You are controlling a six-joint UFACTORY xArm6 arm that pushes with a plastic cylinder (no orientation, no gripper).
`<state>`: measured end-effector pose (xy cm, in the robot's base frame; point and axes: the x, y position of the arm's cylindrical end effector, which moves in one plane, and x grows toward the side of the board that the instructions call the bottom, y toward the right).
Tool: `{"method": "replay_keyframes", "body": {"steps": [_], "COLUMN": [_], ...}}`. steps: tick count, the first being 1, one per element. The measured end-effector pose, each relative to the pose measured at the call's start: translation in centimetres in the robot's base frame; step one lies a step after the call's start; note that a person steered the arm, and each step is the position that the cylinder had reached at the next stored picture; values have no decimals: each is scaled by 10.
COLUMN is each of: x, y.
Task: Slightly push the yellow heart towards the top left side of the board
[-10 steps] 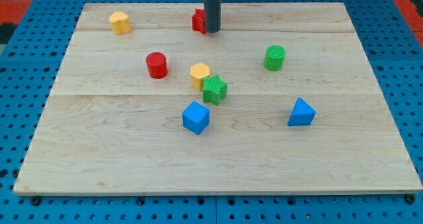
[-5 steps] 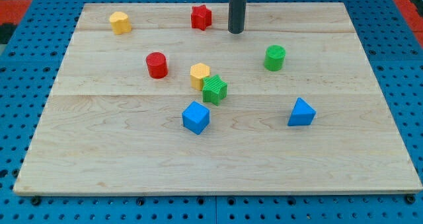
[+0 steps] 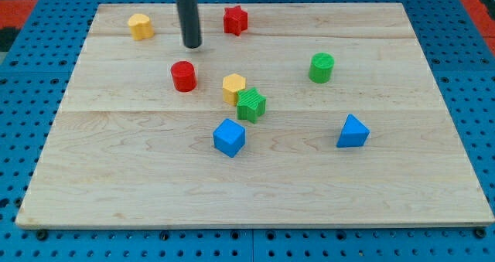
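Observation:
The yellow heart (image 3: 140,25) lies near the board's top left corner. My tip (image 3: 192,45) is on the board to the right of it and a little lower, apart from it. The tip stands above the red cylinder (image 3: 183,76) and left of the red star (image 3: 235,19). It touches no block.
A yellow hexagonal block (image 3: 233,87) touches a green star block (image 3: 250,105) at mid board. A blue cube (image 3: 229,137) lies below them. A green cylinder (image 3: 321,67) and a blue triangular block (image 3: 352,131) sit on the right. The wooden board (image 3: 116,177) lies on blue pegboard.
My tip moved right past the red star, then swung back left to a spot between the yellow heart and the red star. No block moved.

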<state>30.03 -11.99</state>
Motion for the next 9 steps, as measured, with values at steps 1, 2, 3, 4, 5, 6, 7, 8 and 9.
{"method": "replay_keyframes", "body": {"steps": [1, 2, 3, 4, 5, 6, 7, 8, 9], "x": [-18, -36, -21, 13, 18, 25, -12, -30, -31], "y": [-68, -97, -89, -51, -33, 0, 9, 29, 30]}}
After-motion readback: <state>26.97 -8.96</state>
